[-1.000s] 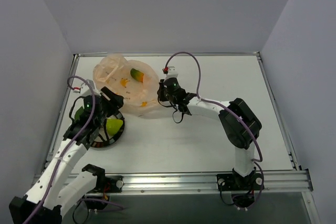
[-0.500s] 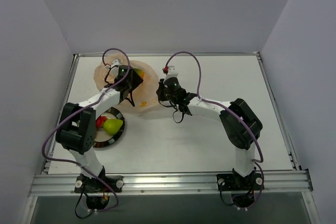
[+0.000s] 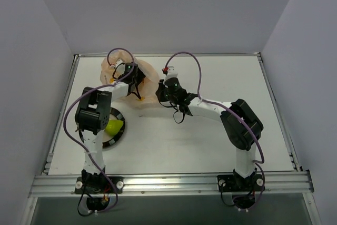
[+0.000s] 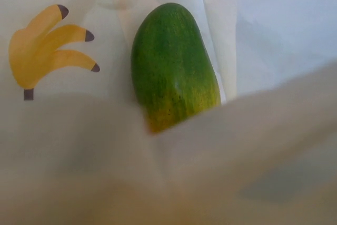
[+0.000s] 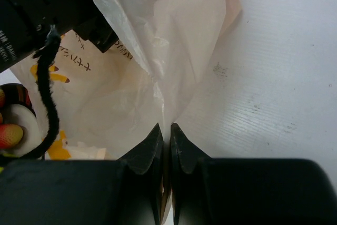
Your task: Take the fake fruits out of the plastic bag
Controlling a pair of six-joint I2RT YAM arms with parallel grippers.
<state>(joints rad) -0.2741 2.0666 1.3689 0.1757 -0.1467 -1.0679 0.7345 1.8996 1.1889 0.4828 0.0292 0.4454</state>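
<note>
The pale orange plastic bag (image 3: 148, 75) lies at the back left of the table. My left gripper (image 3: 135, 78) is pushed into its mouth. In the left wrist view a green mango-like fruit (image 4: 171, 72) lies inside, just ahead, and blurred bag film (image 4: 253, 140) hides my fingers. My right gripper (image 3: 159, 95) is shut on the bag's right edge; its closed tips (image 5: 166, 129) pinch the film (image 5: 174, 40). The yellow-green pear (image 3: 114, 126) lies on the black-rimmed plate (image 3: 118, 138). A red piece (image 5: 10, 135) shows at the left edge of the right wrist view.
The left arm's elbow link (image 3: 93, 111) stands over the plate's left part. A banana print (image 4: 47, 40) marks the bag wall left of the mango. Raised rails run along the table's left and right edges.
My left arm has swung from above the plate up to the bag and gone into its mouth, now covering the mango in the top view. The right gripper has kept its hold on the bag.
</note>
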